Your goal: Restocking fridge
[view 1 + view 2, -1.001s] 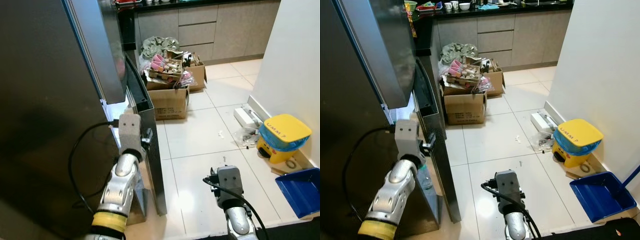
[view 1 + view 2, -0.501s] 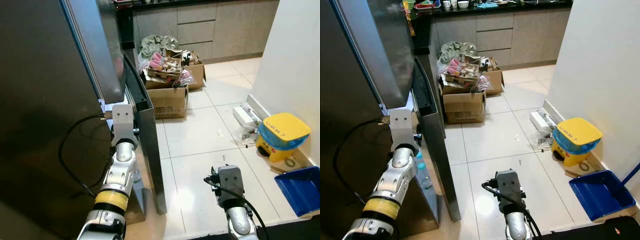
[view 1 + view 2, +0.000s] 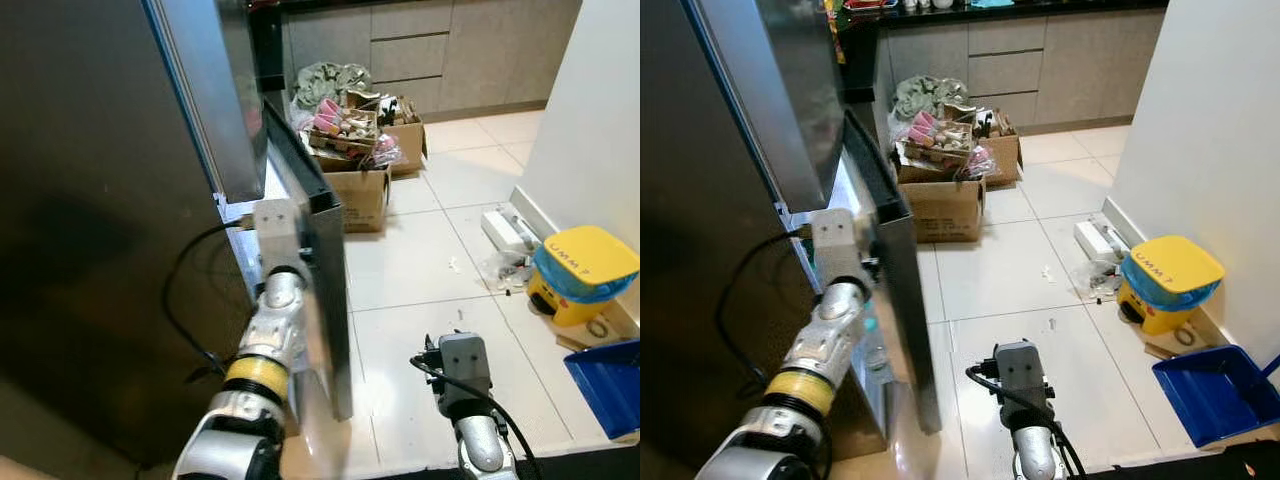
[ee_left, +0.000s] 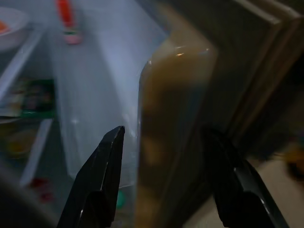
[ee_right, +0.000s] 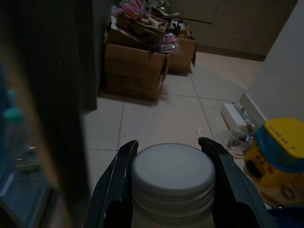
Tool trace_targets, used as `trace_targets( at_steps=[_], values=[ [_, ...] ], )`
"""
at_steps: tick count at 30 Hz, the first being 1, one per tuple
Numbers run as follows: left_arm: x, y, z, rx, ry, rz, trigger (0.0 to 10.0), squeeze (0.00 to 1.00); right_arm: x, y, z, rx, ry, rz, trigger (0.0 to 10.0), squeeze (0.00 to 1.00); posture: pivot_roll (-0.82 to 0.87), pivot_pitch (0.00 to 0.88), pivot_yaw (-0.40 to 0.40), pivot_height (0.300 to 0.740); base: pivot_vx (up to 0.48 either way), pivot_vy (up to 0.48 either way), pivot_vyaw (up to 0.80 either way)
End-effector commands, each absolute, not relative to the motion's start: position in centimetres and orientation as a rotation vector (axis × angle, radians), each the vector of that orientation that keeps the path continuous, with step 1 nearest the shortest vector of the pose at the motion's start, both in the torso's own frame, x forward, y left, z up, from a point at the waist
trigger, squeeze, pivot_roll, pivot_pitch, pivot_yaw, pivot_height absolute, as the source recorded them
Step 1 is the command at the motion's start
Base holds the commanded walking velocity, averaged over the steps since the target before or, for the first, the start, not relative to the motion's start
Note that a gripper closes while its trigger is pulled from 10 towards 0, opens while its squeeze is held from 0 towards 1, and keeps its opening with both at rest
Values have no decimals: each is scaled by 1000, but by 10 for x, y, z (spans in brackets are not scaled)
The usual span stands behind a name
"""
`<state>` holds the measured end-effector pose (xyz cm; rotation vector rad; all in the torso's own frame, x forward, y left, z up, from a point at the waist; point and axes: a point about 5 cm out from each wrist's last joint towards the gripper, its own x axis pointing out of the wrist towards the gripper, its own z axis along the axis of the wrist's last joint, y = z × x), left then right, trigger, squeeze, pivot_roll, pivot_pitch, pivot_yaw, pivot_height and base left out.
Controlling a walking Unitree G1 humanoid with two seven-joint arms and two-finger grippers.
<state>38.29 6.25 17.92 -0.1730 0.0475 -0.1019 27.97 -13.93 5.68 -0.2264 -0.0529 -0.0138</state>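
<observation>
The dark steel fridge door (image 3: 327, 300) stands partly open, its lit interior and shelves (image 4: 71, 95) behind it. My left gripper (image 4: 164, 130) is at the door's free edge, open, with one black finger (image 4: 102, 180) inside and the other outside the edge. The left wrist (image 3: 278, 235) sits against the door at mid height. My right gripper (image 5: 167, 141) hangs low over the floor tiles, shut on a bottle with a white screw cap (image 5: 172, 173). A bottle with a teal cap (image 5: 14, 128) stands in the door's lower shelf.
Cardboard boxes (image 3: 360, 190) full of clutter stand past the door beside grey cabinets. Along the white wall on the right are a yellow bin (image 3: 583, 275), a blue dustpan (image 3: 610, 380) and small litter. Tiled floor lies open between door and wall.
The whole view has shifted a little. My left wrist moved sideways with the door's edge and the door looks swung slightly wider. The right arm has kept its place with the bottle.
</observation>
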Motion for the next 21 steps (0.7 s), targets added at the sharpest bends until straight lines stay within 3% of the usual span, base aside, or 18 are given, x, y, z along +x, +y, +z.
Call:
trace_targets(
  at_steps=[1, 3, 6, 10, 14, 15, 16, 18, 21],
  values=[
    [374, 9, 193, -245, 38, -289, 10000, 0, 281, -137, 62, -224, -75, -10, 10000, 0, -112, 116, 88, 740, 0, 0, 0],
    [365, -19, 201, -327, 45, -450, 10000, 0, 281, -138, 62, -225, -76, -10, 10000, 0, -117, 114, 86, 740, 0, 0, 0],
    [358, -34, 210, -335, 8, -573, 10000, 0, 281, -138, 63, -226, -78, -11, 10000, 0, -122, 113, 83, 740, 0, 0, 0],
    [359, -27, 207, -300, -11, -571, 10000, 0, 281, -139, 63, -226, -79, -14, 10000, 0, -121, 114, 81, 740, 0, 0, 0],
    [364, 8, 188, -235, 5, -474, 10000, 0, 280, -140, 61, -227, -73, -14, 10000, 0, -100, 115, 78, 740, 0, 0, 0],
    [364, 34, 174, -203, 20, -405, 10000, 0, 280, -138, 61, -227, -71, -10, 10000, 0, -100, 115, 78, 740, 0, 0, 0],
    [364, 34, 174, -203, 20, -405, 10000, 0, 280, -138, 61, -227, -71, -10, 10000, 0, -100, 115, 78, 740, 0, 0, 0],
    [357, 70, 154, -157, 37, -306, 10000, 0, 283, -137, 62, -224, -75, -7, 10000, 0, -95, 112, 74, 740, 0, 0, 0],
    [352, 86, 145, -146, 51, -260, 10000, 0, 284, -137, 63, -223, -78, -7, 10000, 0, -91, 111, 70, 740, 0, 0, 0]
  ],
)
